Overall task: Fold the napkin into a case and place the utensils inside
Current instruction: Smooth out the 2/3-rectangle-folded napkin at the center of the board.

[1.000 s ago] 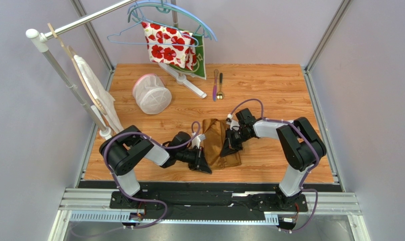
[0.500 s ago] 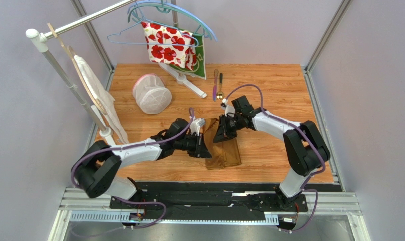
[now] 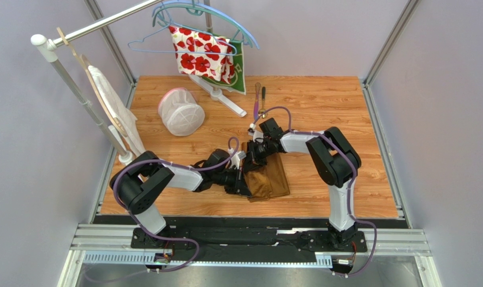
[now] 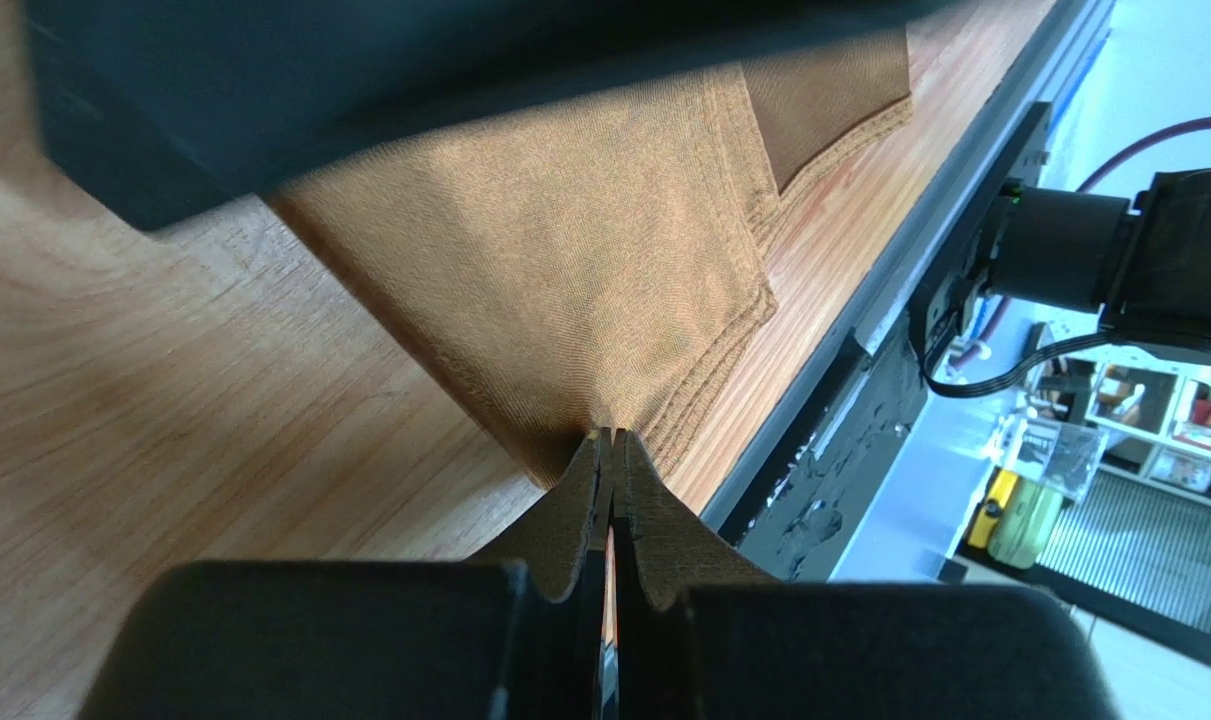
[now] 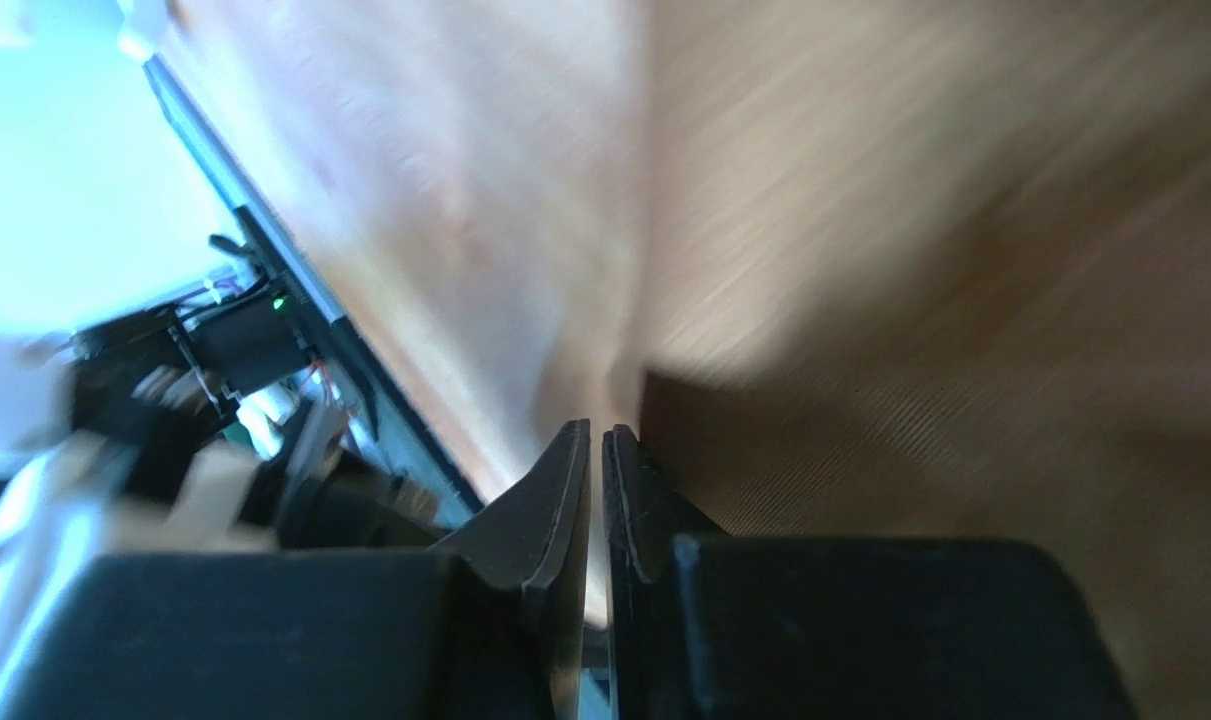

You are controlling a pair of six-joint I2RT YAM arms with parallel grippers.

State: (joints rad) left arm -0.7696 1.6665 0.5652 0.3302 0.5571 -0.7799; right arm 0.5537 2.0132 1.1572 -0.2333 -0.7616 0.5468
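The golden-brown napkin [image 3: 270, 179] lies folded flat on the wooden table, near the front middle. My left gripper [image 3: 242, 184] is at its near left edge. In the left wrist view the left gripper [image 4: 611, 438] is shut, with a corner of the napkin [image 4: 596, 270] pinched at its tips. My right gripper [image 3: 254, 156] is low at the middle of the napkin's left edge. In the blurred right wrist view the right gripper [image 5: 596, 435] is shut with nothing between the jaws, and the napkin [image 5: 942, 420] lies beside it. The purple knife [image 3: 257, 103] and the dark-handled spoon [image 3: 263, 94] lie at the back.
A white mesh basket [image 3: 181, 112] stands at the back left. A clothes rack [image 3: 100, 24] carries hangers, a red-flowered cloth [image 3: 202, 54] and a green cloth [image 3: 242, 75]; its white foot [image 3: 223, 95] lies on the table. A white garment [image 3: 115, 113] hangs at the left.
My right gripper has moved left and back, from the napkin's right side to the middle of its left edge. My left gripper shifted along the left edge. The napkin lies folded about as before.
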